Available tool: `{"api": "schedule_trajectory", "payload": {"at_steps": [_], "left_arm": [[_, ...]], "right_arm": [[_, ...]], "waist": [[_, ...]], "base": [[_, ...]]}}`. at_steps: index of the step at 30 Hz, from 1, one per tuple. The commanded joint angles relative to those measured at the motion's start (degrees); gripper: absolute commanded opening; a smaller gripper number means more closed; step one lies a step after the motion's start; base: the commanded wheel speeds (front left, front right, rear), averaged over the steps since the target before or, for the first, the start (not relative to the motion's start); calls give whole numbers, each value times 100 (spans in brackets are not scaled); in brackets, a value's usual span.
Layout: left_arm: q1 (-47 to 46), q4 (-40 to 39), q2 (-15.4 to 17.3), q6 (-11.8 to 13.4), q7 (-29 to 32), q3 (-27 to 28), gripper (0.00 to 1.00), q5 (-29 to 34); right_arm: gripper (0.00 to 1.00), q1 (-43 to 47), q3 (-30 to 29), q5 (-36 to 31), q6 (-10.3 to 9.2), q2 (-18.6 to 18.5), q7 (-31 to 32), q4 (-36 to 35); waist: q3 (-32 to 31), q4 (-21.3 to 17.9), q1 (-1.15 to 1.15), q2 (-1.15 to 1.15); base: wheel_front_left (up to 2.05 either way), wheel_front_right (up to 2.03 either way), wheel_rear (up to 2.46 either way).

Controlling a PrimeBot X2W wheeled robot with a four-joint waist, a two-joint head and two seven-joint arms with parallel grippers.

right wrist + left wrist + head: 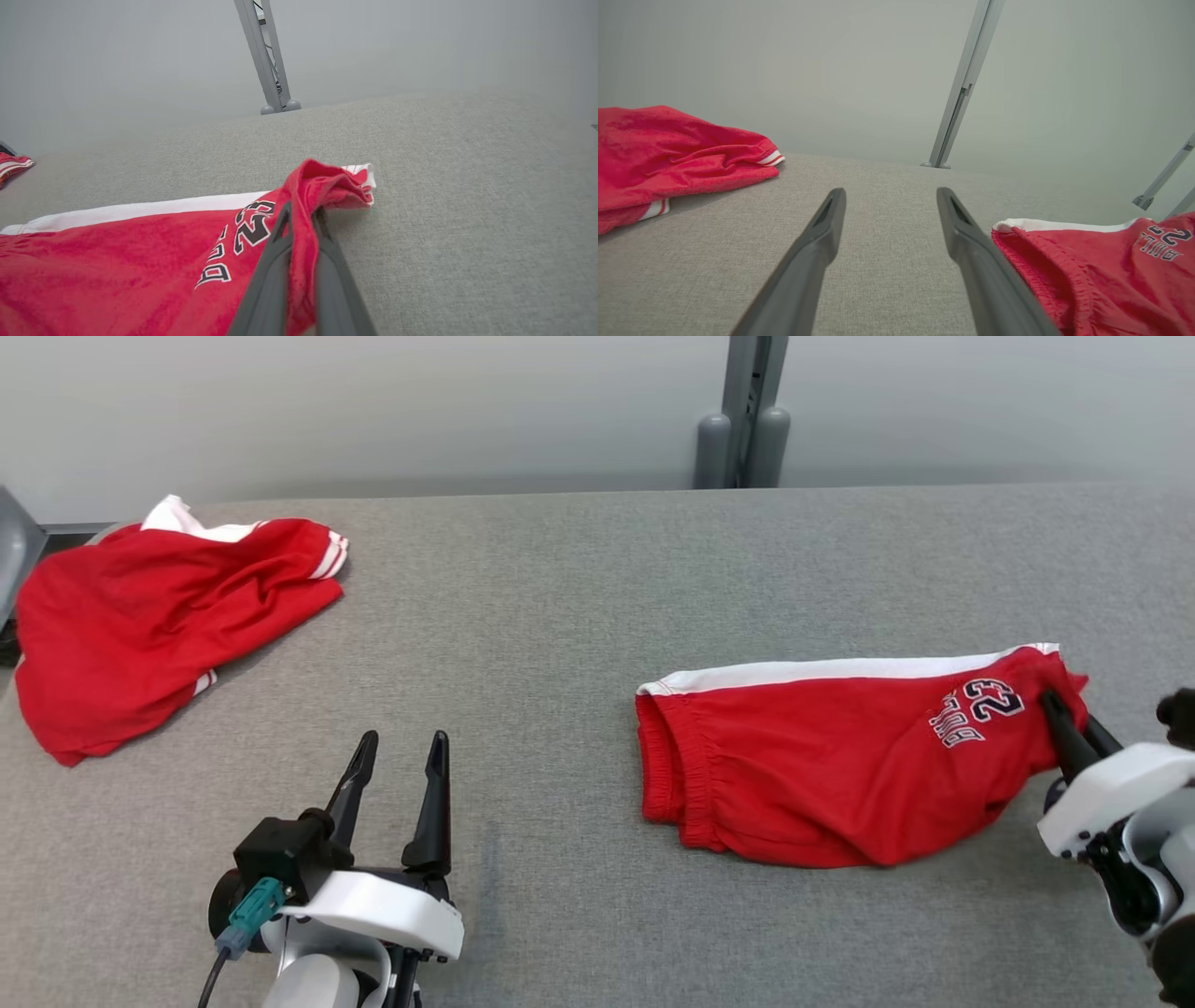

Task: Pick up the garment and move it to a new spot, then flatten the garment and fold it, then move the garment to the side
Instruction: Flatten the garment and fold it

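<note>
R gripper clenched on hem of shorts, which look partly folded already and lie well right of red jersey; L gripper released, empty, btwn the two; prob. rest of the folding and the move aside not yet done.

Looks like a robot lab: grey fabric table, bare wall, metal post.
</note>
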Motion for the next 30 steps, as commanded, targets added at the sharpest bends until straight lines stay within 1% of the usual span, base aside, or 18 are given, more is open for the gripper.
{"api": "schedule_trajectory", "payload": {"at_steps": [1, 6, 12, 16, 17, 22, 25, 30], "left_arm": [[72, 8, 14, 13, -2, 41, 100, -10], [86, 3, -14, -11, -2, 94, 100, -34], [79, -13, -49, -41, -2, 93, 100, -50], [38, -41, -60, -47, -2, 102, 100, -79], [38, -41, -60, -47, -2, 102, 100, -79], [22, -68, -68, -43, -2, 128, 100, -88], [3, -89, -69, -29, -2, 127, 100, -123], [6, -120, -70, 20, -2, 135, 100, -155]], "right_arm": [[0, -92, 32, -72, 0, 7, -30, -57], [0, -423, 233, -440, 0, 214, 135, -274], [0, -719, 605, -781, 0, 592, 501, -616], [0, -736, 913, -953, -1, 843, 716, -758], [0, -736, 913, -953, -1, 843, 716, -758], [0, -660, 1276, -1114, 0, 1067, 840, -761], [0, -600, 1546, -1260, 0, 1113, 927, -727], [0, -516, 1903, -1372, -1, 1065, 1008, -773]], "waist": [[-40, 59, 0, 0], [-121, 231, 0, 0], [-140, 451, 0, 0], [-105, 590, 0, 0], [-105, 590, 0, 0], [-33, 700, 0, 0], [0, 744, 0, 0], [16, 740, 0, 0]], "base": [[0, 0, 0], [0, 0, 0], [0, 0, 0], [0, 0, 0], [0, 0, 0], [0, 0, 0], [0, 0, 0], [0, 0, 0]]}}
